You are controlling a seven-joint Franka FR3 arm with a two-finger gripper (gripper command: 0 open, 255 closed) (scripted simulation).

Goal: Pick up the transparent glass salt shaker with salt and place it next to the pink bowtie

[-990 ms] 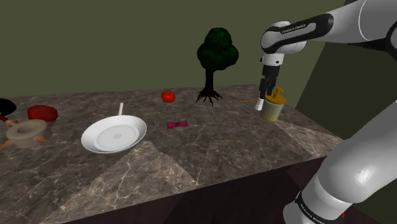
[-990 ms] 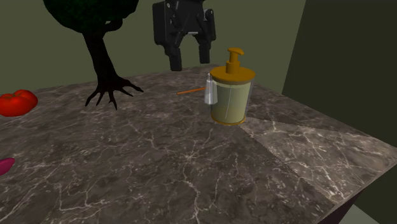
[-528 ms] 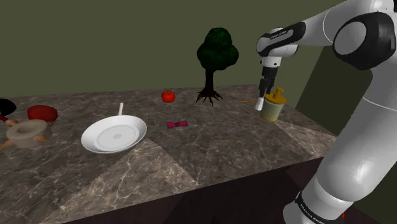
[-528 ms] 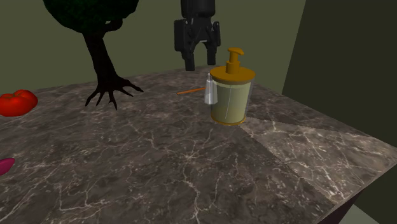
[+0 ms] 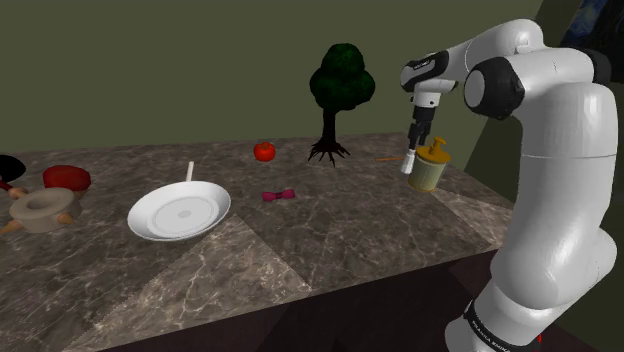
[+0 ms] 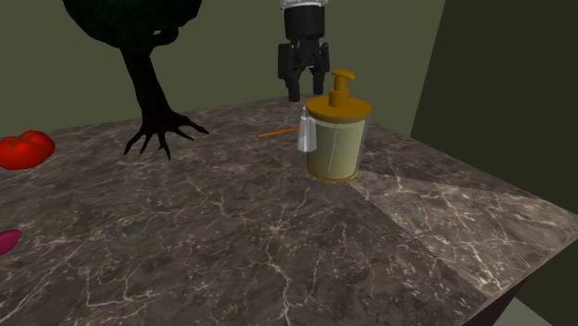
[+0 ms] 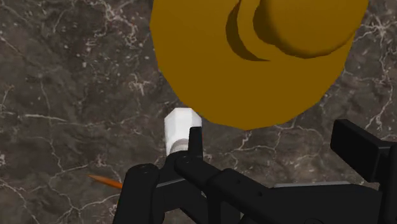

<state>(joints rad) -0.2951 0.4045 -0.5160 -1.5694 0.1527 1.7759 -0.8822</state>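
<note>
- Dark marble counter [image 5: 330, 240], veined in white, ran in front of a plain olive-green wall [image 5: 150, 70].
- Toward the shoulder view's right end of that counter stood a yellowish see-through pump dispenser [image 6: 338, 139] with an ochre lid and pump.
- The small pale-grey salt shaker [image 6: 307, 135] with its whitish top stood upright close against the dispenser, on the shoulder view's left of it. Whether the two touched, I could not tell.
- The all-black two-finger gripper [image 6: 305, 90] hung above the pair, pointing down, its fingers apart and clasping nothing.
- Seen from the wrist, the shaker's top lay just ahead of one finger, beside the broad ochre lid.
- A thin orange stick [image 6: 276, 133] lay on the marble just behind the shaker.
- The small pink bowtie [image 5: 278, 196] lay near the middle of the counter, well apart from the shaker and to the shoulder view's left of it.
- Farther back stood a dark-trunked toy tree [image 5: 341, 100] with a deep green crown, and left of it a red tomato [image 5: 264, 151].
- Left of the bowtie sat a round white plate [image 5: 180, 212], with a short white stick [image 5: 190, 172] rising behind its rim.
- At the far left lay a beige ring-shaped thing [image 5: 42, 211] and a rounded red thing [image 5: 67, 178].
</note>
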